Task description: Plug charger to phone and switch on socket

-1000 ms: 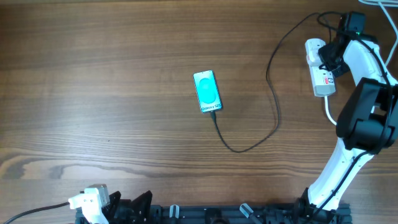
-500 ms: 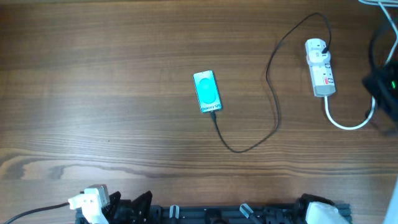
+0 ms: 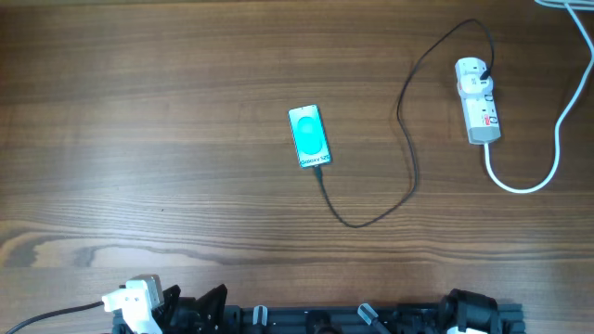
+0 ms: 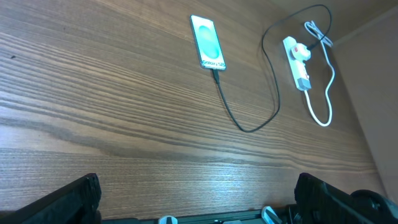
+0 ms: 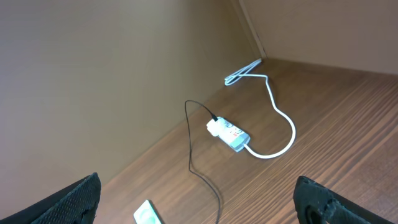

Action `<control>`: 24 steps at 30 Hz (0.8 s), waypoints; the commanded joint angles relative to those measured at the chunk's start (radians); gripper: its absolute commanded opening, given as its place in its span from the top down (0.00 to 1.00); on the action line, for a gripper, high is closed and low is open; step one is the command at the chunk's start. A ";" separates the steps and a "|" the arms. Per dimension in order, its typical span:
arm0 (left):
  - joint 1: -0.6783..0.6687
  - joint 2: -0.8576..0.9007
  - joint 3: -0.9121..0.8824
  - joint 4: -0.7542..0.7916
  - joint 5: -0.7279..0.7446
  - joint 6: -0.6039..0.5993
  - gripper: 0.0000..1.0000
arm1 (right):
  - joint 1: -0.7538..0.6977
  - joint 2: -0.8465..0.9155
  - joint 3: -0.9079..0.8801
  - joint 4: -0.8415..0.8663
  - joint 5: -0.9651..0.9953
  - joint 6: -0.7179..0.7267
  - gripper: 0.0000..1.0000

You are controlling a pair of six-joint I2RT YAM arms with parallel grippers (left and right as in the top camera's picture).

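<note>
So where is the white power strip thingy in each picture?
Overhead: the white oblong power strip lies upper right.
Left wrist: the power strip is upper right, far off.
Right wrist: the power strip is near the middle, by the wall.
Shared landmark: the thin black cable from it to the turquoise-screened phone.

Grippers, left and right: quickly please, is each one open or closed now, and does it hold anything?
Left gripper: open, holding nothing.
Right gripper: open, holding nothing.

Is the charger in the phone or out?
In: the charger ends flush at the bottom edge of the phone, overhead and left wrist views.
</note>
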 commanded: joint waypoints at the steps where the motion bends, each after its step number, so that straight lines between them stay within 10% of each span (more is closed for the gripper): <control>1: 0.001 -0.003 0.000 0.003 -0.010 -0.002 0.00 | -0.002 -0.006 -0.043 0.003 0.002 -0.069 0.00; 6: 0.001 -0.003 0.000 0.003 -0.010 -0.002 0.00 | -0.061 -0.015 -0.471 0.224 -0.022 -0.032 0.00; 13: 0.001 -0.003 0.000 0.003 -0.010 -0.002 0.00 | -0.042 -0.220 -1.216 1.086 -0.364 0.159 0.00; 24: 0.001 -0.003 0.000 0.003 -0.010 -0.002 0.00 | 0.043 -0.229 -1.579 1.553 -0.256 0.260 0.00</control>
